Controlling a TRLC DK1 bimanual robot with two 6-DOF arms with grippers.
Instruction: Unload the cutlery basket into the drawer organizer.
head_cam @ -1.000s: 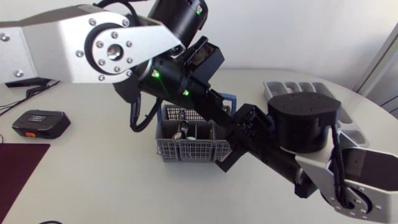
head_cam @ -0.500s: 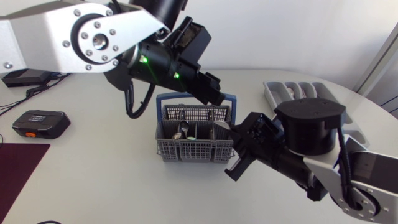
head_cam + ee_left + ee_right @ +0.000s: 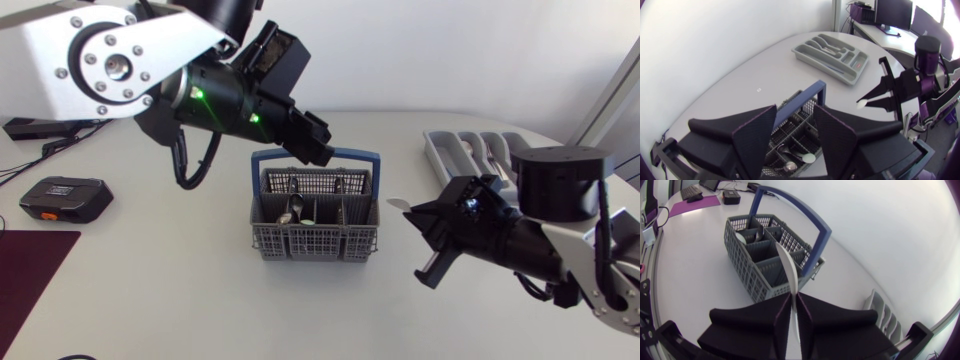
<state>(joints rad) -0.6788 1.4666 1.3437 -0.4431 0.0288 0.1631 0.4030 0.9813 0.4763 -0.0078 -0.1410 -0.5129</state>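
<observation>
Right gripper [image 3: 418,217] is pinched shut on a slim, pale piece of cutlery [image 3: 397,204], which sticks out ahead of the fingertips. Its rounded end suggests a spoon, though I cannot tell for sure. The gripper holds it in the air between the cutlery basket [image 3: 310,243] and the drawer organizer [image 3: 440,150], clear of both. In the right wrist view the piece [image 3: 787,267] stands up from the closed fingers [image 3: 765,317], with the basket [image 3: 747,265] ahead of it and an edge of the organizer [image 3: 880,315] off to the side.

Left gripper [image 3: 318,140] hangs over the far side of the basket, just above the blue handle [image 3: 315,156]. Its fingers [image 3: 752,132] are spread wide and have nothing between them.

I judge the unloading partly done. The organizer [image 3: 832,50] already has several pieces lying in its long compartments, and one more is on its way. The basket is not empty: a metal spoon [image 3: 295,208] lies in a middle compartment, and more silvery cutlery shows in the near left compartment. How many pieces remain is hard to count through the grid. What is left, as I see it, is to set the held piece into the organizer and then fetch the rest from the basket.
</observation>
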